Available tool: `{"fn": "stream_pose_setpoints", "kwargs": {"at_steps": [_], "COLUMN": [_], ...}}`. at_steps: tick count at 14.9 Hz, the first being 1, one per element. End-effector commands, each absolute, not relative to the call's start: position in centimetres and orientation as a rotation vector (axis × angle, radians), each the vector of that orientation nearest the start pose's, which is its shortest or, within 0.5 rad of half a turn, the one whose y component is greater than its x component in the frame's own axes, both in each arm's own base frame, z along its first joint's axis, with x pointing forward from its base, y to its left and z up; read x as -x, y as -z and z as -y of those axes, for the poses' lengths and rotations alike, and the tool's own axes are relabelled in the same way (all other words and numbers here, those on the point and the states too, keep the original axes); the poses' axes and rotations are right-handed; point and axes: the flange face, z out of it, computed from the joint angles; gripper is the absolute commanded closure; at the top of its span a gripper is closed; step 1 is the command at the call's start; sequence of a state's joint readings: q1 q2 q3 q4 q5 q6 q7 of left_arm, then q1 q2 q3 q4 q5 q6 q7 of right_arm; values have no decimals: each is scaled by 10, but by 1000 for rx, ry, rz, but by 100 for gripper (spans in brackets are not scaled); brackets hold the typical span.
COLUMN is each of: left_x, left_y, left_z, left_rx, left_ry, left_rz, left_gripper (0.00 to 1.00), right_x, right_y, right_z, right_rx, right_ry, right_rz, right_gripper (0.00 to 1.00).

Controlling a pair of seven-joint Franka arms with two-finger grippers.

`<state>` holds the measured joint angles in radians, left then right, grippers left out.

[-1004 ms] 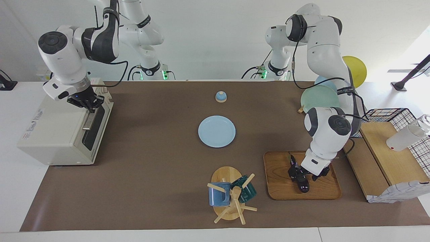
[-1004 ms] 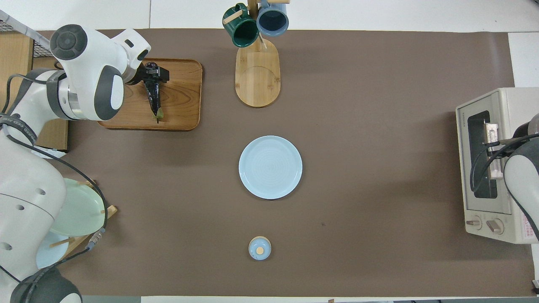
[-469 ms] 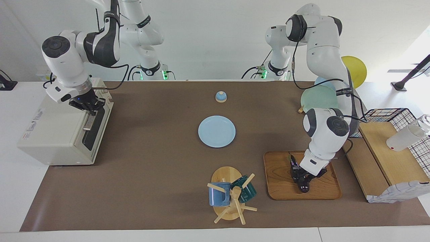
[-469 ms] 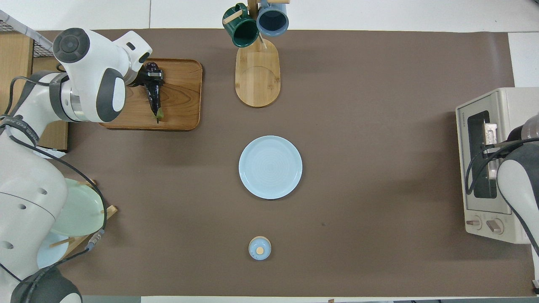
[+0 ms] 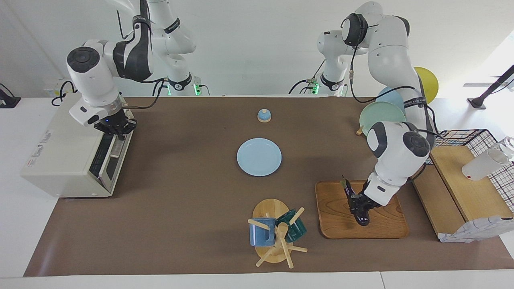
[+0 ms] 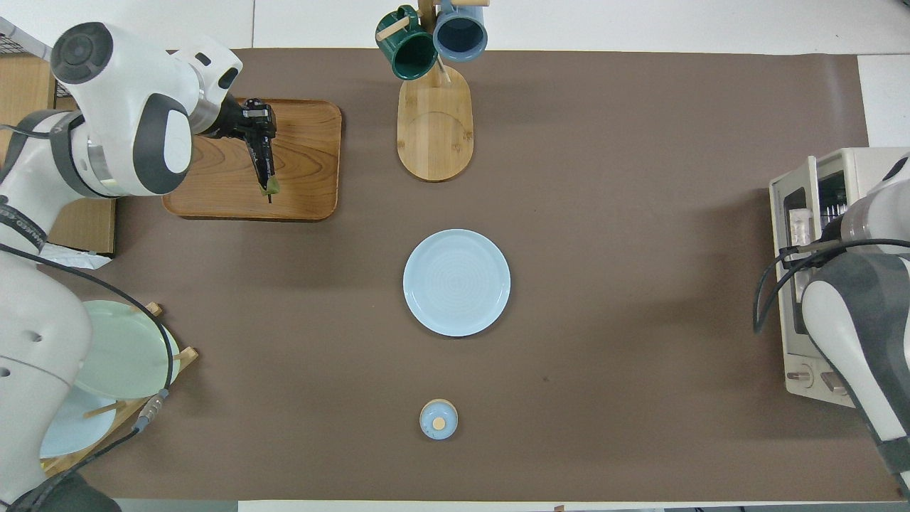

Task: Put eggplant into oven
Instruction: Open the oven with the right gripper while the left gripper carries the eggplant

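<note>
The dark purple eggplant is in my left gripper, which is shut on it over the wooden tray. It hangs tilted, green stem end highest; I cannot tell whether its low tip touches the tray. From overhead the eggplant hangs from the left gripper over the tray. The cream oven stands at the right arm's end of the table. My right gripper is shut on its door handle, and the dark glass door leans partly open. Overhead, the right arm covers much of the oven.
A light blue plate lies mid-table, with a small blue bell nearer to the robots. A wooden mug tree with two mugs stands beside the tray. A plate rack and a wooden shelf with a wire basket stand at the left arm's end.
My right gripper has pulled the oven door handle outward, tipping the door partly open. My left gripper has raised and tilted the eggplant over the tray.
</note>
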<state>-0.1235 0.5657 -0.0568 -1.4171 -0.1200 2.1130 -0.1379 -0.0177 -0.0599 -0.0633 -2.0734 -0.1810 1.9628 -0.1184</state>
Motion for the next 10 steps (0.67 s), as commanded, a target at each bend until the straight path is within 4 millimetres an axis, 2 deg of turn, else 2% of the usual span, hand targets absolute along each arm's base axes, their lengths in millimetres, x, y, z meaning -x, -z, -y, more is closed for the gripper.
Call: {"fn": "stream_pose_setpoints", "kwargs": {"at_steps": [1,2,4,6,8,10], "left_x": [-667,-649,-616,-583,-559,-533], "left_y": [-461,-477,-495,-494,-488,-472], "left_z": [140,156,187,223,263,296], "left_rx": [3300,3296,3289,3281,3305,3332], "left_ry": [25,-18,-53,-80,-99,-36], "left_rz": [114,111,151,173,136,156], "left_gripper": [100,100,100,100,100,100], "right_x": [-536,-539,-545,-543,-541,-542], "right_y": [-398,-389,-380,-368,-352,-340], "right_z": [61,58,37,19,5,4], "right_rx": [3285,3276,3245,3240,3237,3237], "right_ry": [-25,-21,28,64,78,69], "right_rz": [175,178,188,183,149,144], "right_gripper": [100,100,100,100,100,100]}}
